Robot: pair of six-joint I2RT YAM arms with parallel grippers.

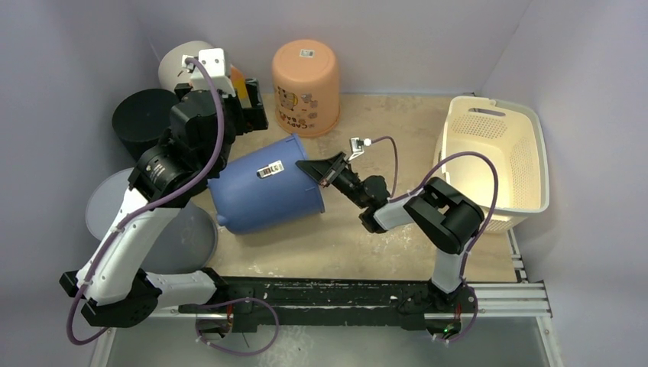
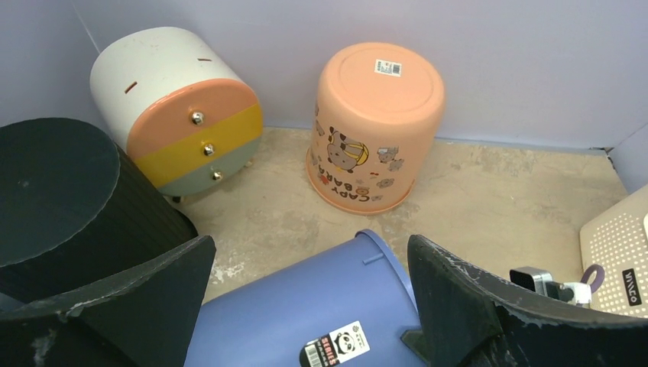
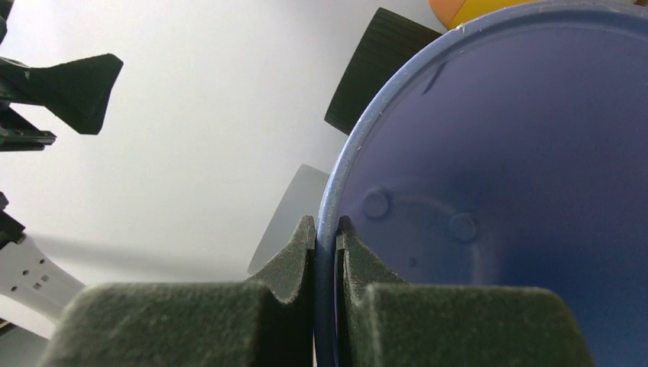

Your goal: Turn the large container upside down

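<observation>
The large container is a blue bucket (image 1: pixel 264 187) lying on its side on the table, its open mouth facing right. A panda sticker shows on its upper wall (image 2: pixel 306 313). My right gripper (image 1: pixel 317 170) is shut on the bucket's rim. In the right wrist view one fingertip sits outside the wall and one inside (image 3: pixel 327 225), with the blue inside (image 3: pixel 497 191) filling the right half. My left gripper (image 1: pixel 252 107) hangs above the bucket's back side, open wide (image 2: pixel 311 241), with nothing gripped.
An upside-down peach bucket (image 1: pixel 306 86) stands at the back. A white drawer unit (image 1: pixel 179 65) and a black bin (image 1: pixel 141 115) fill the back left corner. A grey bin (image 1: pixel 153 222) lies front left. A cream laundry basket (image 1: pixel 497 157) stands at the right.
</observation>
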